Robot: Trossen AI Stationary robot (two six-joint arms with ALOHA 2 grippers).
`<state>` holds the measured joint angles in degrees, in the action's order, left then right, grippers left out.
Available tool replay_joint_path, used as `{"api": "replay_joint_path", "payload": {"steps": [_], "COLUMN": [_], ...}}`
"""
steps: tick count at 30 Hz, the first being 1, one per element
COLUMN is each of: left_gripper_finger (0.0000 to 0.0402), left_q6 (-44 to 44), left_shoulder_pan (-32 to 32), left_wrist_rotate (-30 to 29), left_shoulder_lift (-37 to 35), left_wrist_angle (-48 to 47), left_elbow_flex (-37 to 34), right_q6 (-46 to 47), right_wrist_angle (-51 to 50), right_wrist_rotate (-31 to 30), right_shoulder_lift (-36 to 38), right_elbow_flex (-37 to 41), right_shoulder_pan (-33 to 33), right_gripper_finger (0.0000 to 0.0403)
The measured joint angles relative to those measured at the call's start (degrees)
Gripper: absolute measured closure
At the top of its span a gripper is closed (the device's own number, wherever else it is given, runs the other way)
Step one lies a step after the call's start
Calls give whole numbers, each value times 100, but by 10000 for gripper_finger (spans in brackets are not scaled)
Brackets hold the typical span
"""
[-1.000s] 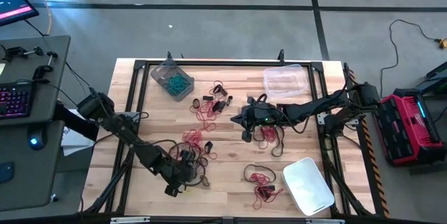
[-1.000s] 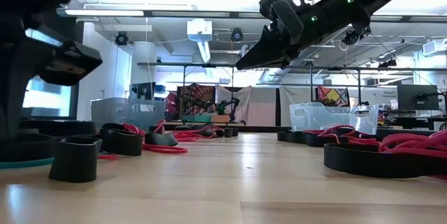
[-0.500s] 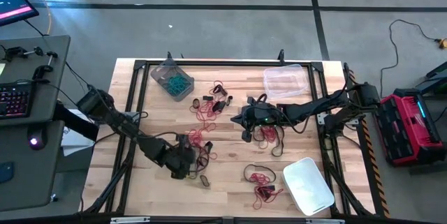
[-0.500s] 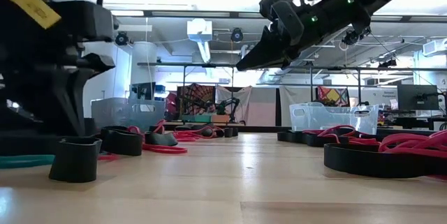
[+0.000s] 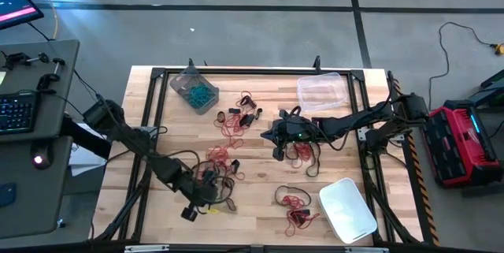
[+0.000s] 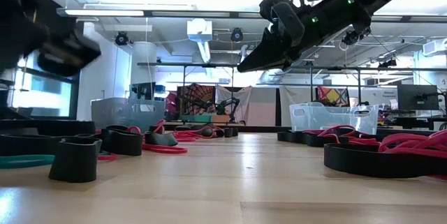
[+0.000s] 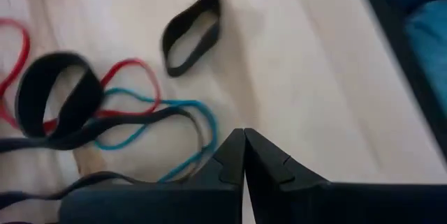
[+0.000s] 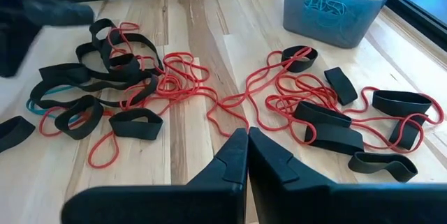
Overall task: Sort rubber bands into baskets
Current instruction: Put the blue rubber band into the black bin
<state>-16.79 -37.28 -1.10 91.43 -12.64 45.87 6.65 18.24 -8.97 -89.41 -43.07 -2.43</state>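
Note:
Red, black and teal rubber bands lie in loose groups on the wooden table, the nearest pile (image 5: pixel 216 166) beside my left gripper. My left gripper (image 5: pixel 206 204) (image 7: pixel 244 132) hangs shut just above the table by the near edge, a teal band (image 7: pixel 133 130) beside its fingers and a lone black band (image 7: pixel 192 32) ahead. My right gripper (image 5: pixel 264 135) (image 8: pixel 246 132) hovers shut over the table's middle, above red bands (image 8: pixel 230 102). The grey basket (image 5: pixel 193 91) holds teal bands. The clear basket (image 5: pixel 320 91) and the whitish basket (image 5: pixel 346 210) stand on the right.
More bands (image 5: pixel 295 206) lie at the far middle (image 5: pixel 240 117), under the right arm (image 5: pixel 303 154) and near the whitish basket. A black frame (image 5: pixel 260 70) runs around the tabletop. A desk with a keyboard (image 5: pixel 16 115) stands off the table's left.
My left gripper went down onto the pile of bands, toward the table's far side, then rose again and came back toward the near edge. It stayed shut throughout. The teal band still lies on the table.

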Motion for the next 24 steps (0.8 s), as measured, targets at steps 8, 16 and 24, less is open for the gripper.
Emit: {"api": "replay_joint_path", "payload": {"steps": [8, 16, 24], "left_gripper_finger": [397, 372, 347], "left_q6": [-362, -258, -155], "left_shoulder_pan": [-2, -2, -3], "left_wrist_rotate": [40, -494, -492], "left_shoulder_lift": [446, 441, 441], "left_wrist_angle": [112, 208, 234], "left_elbow_flex": [-2, -2, -2], "right_q6": [-1, 45, 45], "right_wrist_angle": [-4, -7, -42], "right_wrist_rotate": [-4, -7, -9], "right_shoulder_lift": [0, 0, 0], "right_elbow_flex": [0, 0, 0], "right_shoulder_pan": [1, 1, 1], "right_gripper_finger": [402, 402, 402]}}
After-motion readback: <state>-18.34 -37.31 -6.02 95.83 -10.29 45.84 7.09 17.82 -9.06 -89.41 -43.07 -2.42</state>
